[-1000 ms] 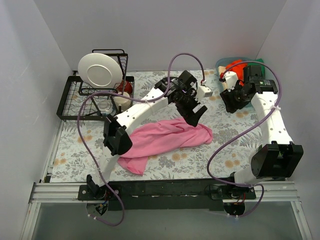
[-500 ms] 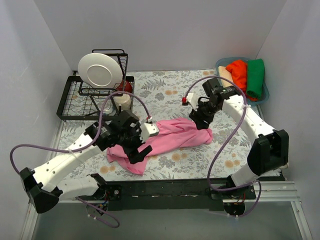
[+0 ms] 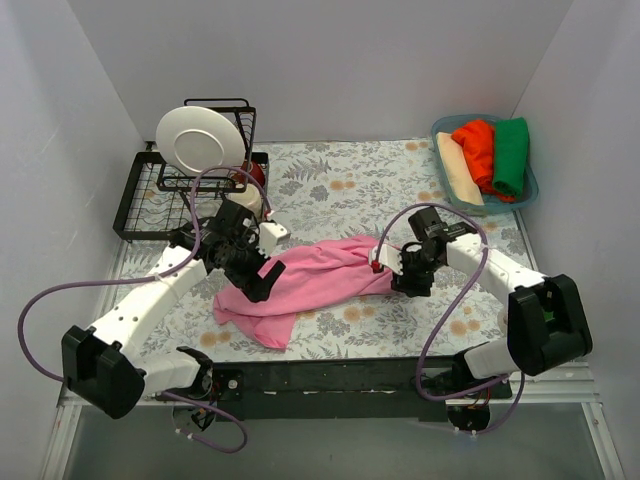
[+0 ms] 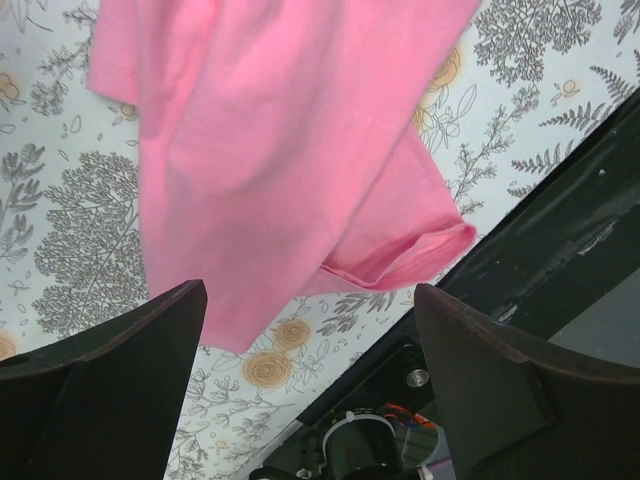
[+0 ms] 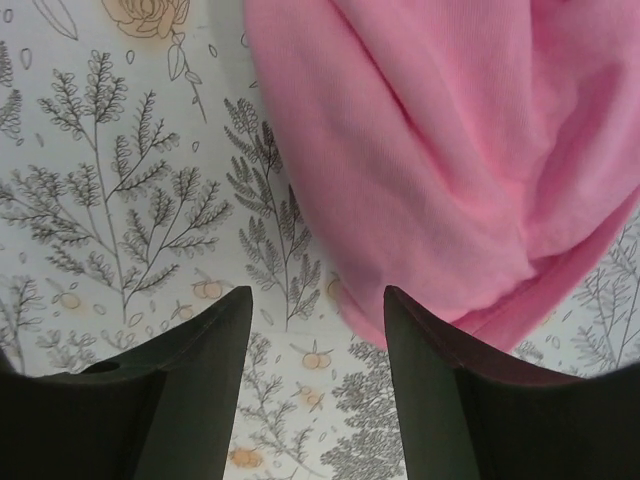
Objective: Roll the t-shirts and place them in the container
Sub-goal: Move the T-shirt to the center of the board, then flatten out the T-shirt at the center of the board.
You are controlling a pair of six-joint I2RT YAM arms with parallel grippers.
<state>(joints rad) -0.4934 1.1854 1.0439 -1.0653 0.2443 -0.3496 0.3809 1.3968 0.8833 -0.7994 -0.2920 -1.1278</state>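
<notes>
Overhead, I am watching both arms closing on the pink shirt [image 3: 320, 280], which is lying crumpled mid-table. The left gripper [image 3: 258, 278] is at its 9 o'clock end. The right gripper [image 3: 397, 272], a second ago back by the basket [image 3: 531, 188], is at its 3 o'clock end. I am judging rolling is about to begin; 3 rolls [image 3: 477, 145] are sitting in the basket.

Left wrist: jaws are spreading wide over the shirt, pinching nothing.

Right wrist: jaws are standing apart, holding nothing, with the shirt at 1 o'clock.

The floral tablecloth [image 3: 330, 185] is lying flat, a dish rack [image 3: 150, 205] is standing at 10 o'clock, and white walls [image 3: 330, 60] are enclosing 3 sides.
</notes>
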